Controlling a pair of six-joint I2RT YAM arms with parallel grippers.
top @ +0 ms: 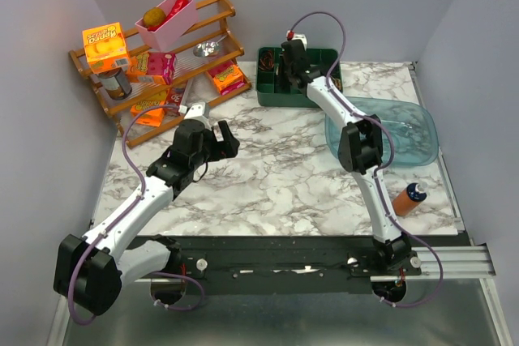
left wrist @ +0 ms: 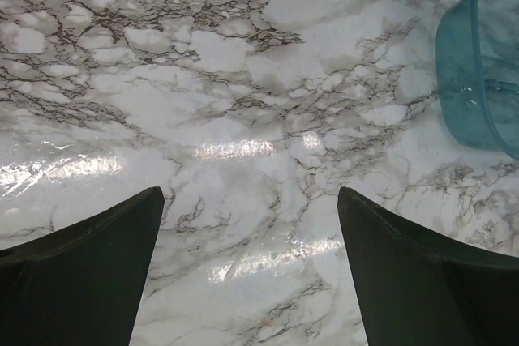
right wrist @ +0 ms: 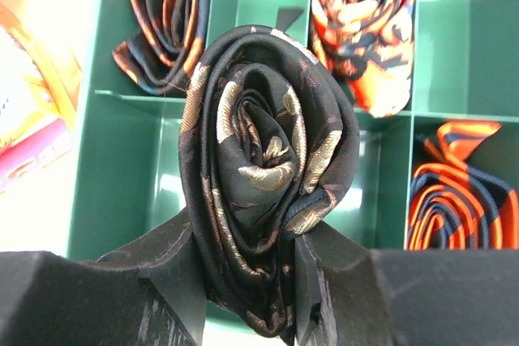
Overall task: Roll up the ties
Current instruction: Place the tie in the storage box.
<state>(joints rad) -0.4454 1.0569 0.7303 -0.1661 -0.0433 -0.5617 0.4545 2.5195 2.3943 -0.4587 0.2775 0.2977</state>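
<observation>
While the right claw (right wrist: pixel 251 277) is clenching a rolled tie (right wrist: pixel 263 176) between its fingers, the coil is standing on edge in the centre of the right wrist frame, with its spiral facing the camera. This dark tie, patterned in tan-gold, is hanging over the green tray (right wrist: pixel 122 200), apparently above a middle compartment. Whether it is touching the tray floor cannot be determined.

Three further coiled ties are lying in separate compartments:
- a dark-and-orange tie (right wrist: pixel 166 18) at upper left;
- an orange-and-tan tie (right wrist: pixel 365 30) at upper centre;
- an orange-and-navy tie (right wrist: pixel 462 200) at the right edge.

In the top view, the tray is sitting at the upper centre of the marble surface (top: pixel 268 168), just beside a teal basin (top: pixel 405 131). The left claw (left wrist: pixel 251 273) is released, its jaws standing wide apart. It is hovering over the surface at the left centre of the top view, well apart from the tray.
</observation>
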